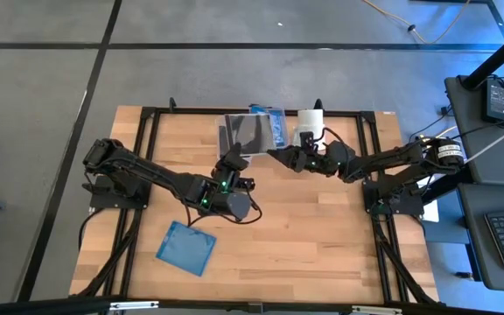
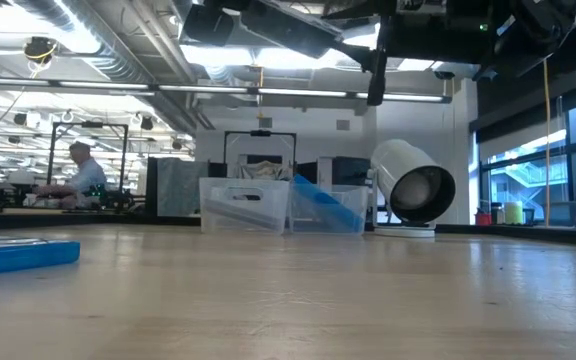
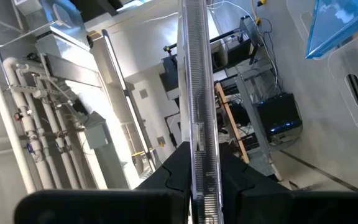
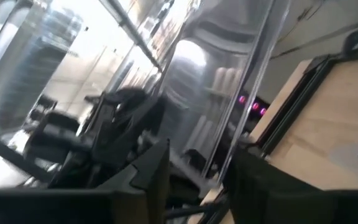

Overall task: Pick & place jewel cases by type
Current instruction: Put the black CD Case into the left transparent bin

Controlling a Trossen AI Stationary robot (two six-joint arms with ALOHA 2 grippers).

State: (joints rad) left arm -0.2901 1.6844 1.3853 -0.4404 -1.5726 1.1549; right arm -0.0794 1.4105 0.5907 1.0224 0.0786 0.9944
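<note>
Jaws of the left gripper [image 1: 228,168] clench a dark grey, clear plastic jewel case [image 3: 199,106] edge-on near the desk's far edge, where the right gripper [image 1: 274,154], nearer the clear plastic bins [image 1: 254,129], half-closes on its opposite edge.

**Hidden and unclear parts**

In the high view the jewel case [image 1: 254,133] above the bins is partly covered by both arms, and the left gripper holds it. In the low view both grippers are cut off at the top edge. The right wrist view is blurred; the clear case [image 4: 229,93] is hardly outlined.
</note>
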